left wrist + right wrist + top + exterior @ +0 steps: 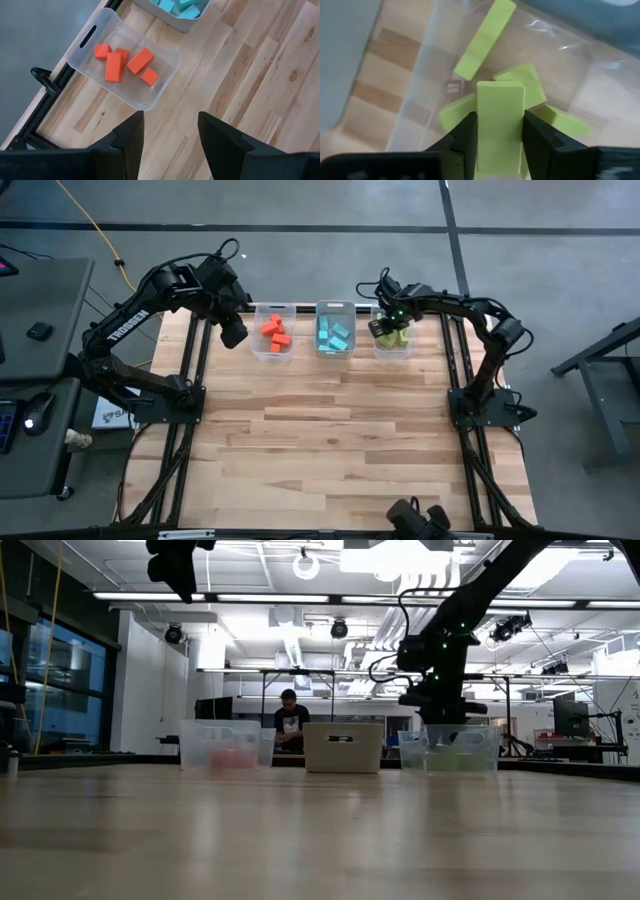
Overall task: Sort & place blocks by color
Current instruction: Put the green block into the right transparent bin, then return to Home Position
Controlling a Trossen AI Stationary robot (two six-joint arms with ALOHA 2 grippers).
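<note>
Yellow-green block [499, 117] pinched in right claw [499, 145] above its bin [420, 95], liable to bounce out if released high.

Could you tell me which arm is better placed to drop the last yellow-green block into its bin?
The right. The right gripper already holds a yellow-green block directly over the bin of yellow-green blocks. The left gripper hangs open and empty beside the red-orange bin.
</note>
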